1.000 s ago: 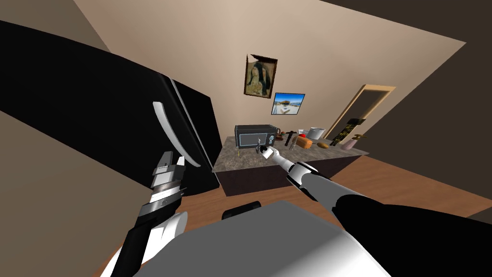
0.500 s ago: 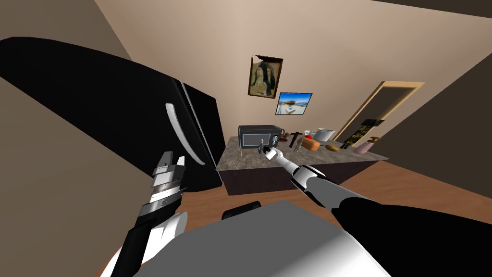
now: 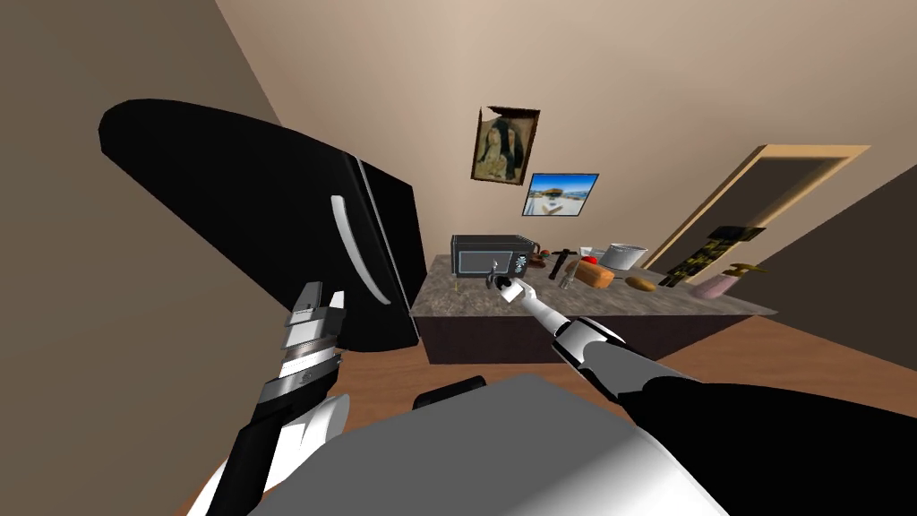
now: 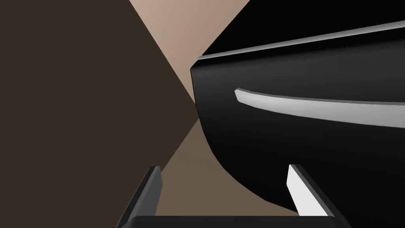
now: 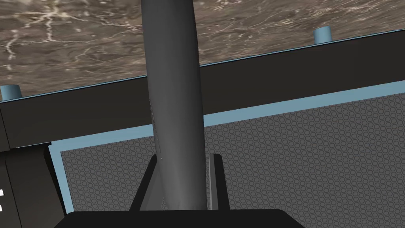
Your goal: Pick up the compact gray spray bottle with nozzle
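Marbled counter (image 3: 627,303), black fridge (image 3: 269,224), R fingers (image 5: 148,190) clamp gray bottle (image 5: 174,99), L fingers (image 4: 302,194) apart

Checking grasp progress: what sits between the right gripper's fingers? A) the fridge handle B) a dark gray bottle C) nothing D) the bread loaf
B: the right gripper is shut on the gray spray bottle, fingers pressing its sides, in front of the microwave.

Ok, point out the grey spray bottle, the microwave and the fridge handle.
grey spray bottle (image 5: 174,99), right wrist view, middle of its body.
microwave (image 3: 479,255), head view, on its front door.
fridge handle (image 4: 316,109), left wrist view, middle of the pale bar.
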Robot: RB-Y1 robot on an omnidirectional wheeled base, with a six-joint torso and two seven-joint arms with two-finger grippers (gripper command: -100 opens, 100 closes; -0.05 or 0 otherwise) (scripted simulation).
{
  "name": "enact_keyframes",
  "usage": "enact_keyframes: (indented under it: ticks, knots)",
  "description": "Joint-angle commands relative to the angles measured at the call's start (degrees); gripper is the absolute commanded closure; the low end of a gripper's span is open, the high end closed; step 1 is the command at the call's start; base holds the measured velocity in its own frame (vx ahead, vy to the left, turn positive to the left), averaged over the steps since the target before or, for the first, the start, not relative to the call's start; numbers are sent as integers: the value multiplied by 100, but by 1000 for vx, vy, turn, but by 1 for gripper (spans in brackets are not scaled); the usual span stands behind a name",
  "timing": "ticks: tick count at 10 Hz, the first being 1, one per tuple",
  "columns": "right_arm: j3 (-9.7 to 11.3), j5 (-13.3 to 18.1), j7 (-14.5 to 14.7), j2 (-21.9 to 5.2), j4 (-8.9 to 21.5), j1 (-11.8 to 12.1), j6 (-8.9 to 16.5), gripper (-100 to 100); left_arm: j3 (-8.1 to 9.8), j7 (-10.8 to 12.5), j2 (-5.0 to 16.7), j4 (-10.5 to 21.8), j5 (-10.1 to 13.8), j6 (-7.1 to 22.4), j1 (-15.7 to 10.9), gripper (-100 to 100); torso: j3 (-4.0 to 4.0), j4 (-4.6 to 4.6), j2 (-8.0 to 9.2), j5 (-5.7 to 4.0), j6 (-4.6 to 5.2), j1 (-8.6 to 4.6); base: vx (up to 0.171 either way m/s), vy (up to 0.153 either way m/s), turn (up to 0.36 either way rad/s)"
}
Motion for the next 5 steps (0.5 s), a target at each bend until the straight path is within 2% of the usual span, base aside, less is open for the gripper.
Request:
enact_keyframes:
  ticks: [1, 2, 3, 4, 5]
  knots:
    - [-50, -11, -31, -25, -129, 286, 13, 100, 0, 0, 0, 0, 0, 0, 0, 0, 0, 0, 0, 0, 0, 0, 7, 5, -12]
    - [-50, -11, -31, -25, -129, 483, 13, 100, 0, 0, 0, 0, 0, 0, 0, 0, -2, -10, 5, -7, 12, -10, 18, -2, 11]
    - [-383, 174, -326, -220, -512, 674, 2, 100, 0, 0, 0, 0, 0, 0, 0, 0, -16, -44, 11, -30, 32, -28, 19, 24, 335]
    - [-527, 174, -399, -220, -631, 855, 2, 100, -1, 0, 0, 0, 0, 0, -1, 0, -22, -44, 0, -32, 12, -28, 19, 25, 286]
    - [-527, 174, -399, -220, -631, 1069, 2, 100, 0, 0, 0, 0, 0, 0, 0, 0, -23, -46, -1, -32, 20, -25, 15, 16, 21]
